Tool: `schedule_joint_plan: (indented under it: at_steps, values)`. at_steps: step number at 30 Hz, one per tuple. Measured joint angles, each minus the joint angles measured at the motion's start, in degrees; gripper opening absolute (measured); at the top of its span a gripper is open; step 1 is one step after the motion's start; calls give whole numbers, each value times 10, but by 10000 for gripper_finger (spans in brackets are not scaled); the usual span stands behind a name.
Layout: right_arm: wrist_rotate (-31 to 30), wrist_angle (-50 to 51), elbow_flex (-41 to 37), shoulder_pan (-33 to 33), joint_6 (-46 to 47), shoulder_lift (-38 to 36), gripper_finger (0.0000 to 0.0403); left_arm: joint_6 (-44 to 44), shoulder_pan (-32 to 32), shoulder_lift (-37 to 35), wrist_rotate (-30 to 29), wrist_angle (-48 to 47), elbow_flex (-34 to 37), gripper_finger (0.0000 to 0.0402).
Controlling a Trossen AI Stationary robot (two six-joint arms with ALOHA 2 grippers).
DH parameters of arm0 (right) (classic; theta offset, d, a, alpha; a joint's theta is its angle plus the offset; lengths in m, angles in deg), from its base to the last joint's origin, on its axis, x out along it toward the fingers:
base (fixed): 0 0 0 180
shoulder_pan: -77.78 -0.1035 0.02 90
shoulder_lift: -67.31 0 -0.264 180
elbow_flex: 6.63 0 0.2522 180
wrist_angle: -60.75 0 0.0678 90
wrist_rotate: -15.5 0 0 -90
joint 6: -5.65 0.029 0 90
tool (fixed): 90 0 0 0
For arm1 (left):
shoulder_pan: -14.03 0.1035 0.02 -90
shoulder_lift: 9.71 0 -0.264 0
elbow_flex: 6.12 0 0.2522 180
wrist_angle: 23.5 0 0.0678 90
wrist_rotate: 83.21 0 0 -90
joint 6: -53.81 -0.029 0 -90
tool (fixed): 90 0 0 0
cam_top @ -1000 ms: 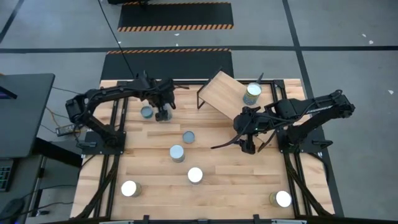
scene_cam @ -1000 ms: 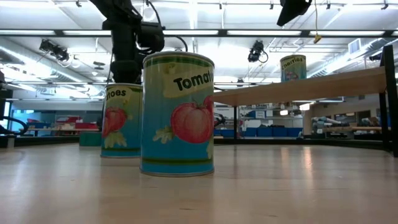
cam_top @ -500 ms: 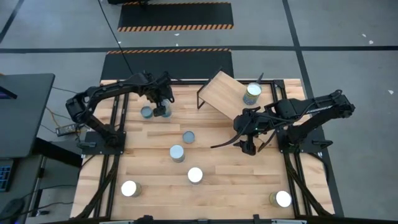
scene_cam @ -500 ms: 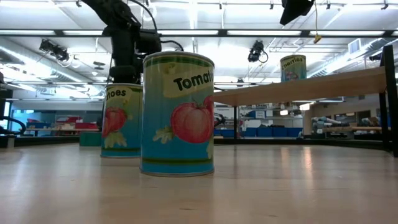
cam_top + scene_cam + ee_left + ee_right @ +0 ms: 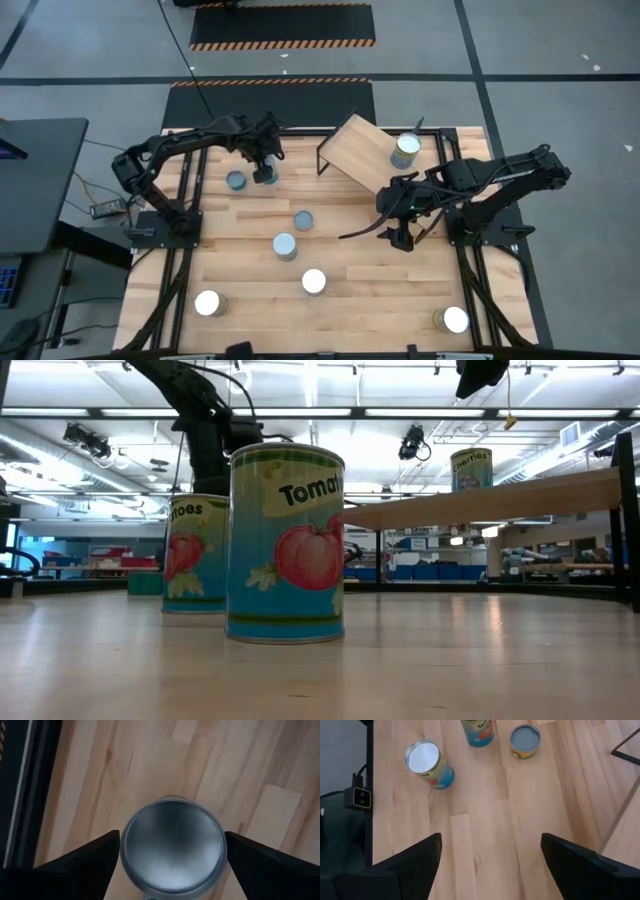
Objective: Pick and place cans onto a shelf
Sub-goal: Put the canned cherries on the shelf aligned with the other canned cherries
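Note:
My left gripper [image 5: 265, 170] is at the table's far left, open over a can with a silver top [image 5: 172, 847]. Another can [image 5: 236, 180] stands just left of it. The shelf [image 5: 360, 150], a light-wood board on a black frame, stands at the far middle with one can [image 5: 405, 150] on it. It also shows in the low view [image 5: 500, 495]. My right gripper [image 5: 398, 235] hangs open and empty over the table right of centre, near the shelf's front. It shows in the right wrist view [image 5: 487, 870]. My left gripper holds its two fingers open about the can, one on each opposite side, just below the top rim. The fingers come from above, pointing down. The can stays upright. Whether its base is clear of the table, I cannot tell.
Three cans [image 5: 303, 220] [image 5: 285, 246] [image 5: 314, 282] stand in the table's middle. Two more cans [image 5: 208, 303] [image 5: 454, 320] stand near the front corners. In the low view two tomato cans [image 5: 285, 540] [image 5: 195, 550] stand close to the camera. Bare table lies between my right gripper and the middle cans.
My left gripper has moved a little and come down over the can, which has stayed in place. My right arm has kept still.

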Motion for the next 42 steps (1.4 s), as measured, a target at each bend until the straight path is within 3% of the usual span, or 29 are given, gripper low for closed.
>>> schedule_joint_plan:
  at_steps: [5, 13, 21, 26, 32, 37, 42]
  values:
    - [1, 1, 0, 0, -4, -5, 348, 21, 1, 14, 19, 23, 9, 334]
    - [-5, -1, 0, -12, -4, -26, 348, 114, -6, 1, -3, 19, 14, 328]
    - [-22, -1, 0, -31, -23, -36, 348, 210, -90, -65, -32, -49, -7, 326]
    - [-43, -1, 0, -42, -61, -35, 348, 290, -177, -102, -43, -72, -94, 326]
    - [-52, -1, 0, -30, -91, -50, 348, 340, -281, -82, -189, -134, -266, 326]
    - [-52, 13, 0, -19, -98, -72, 348, 371, -310, -45, -192, -131, -393, 325]
    - [-85, 37, 0, -12, -101, -105, 348, 360, -326, 0, -167, -128, -471, 325]
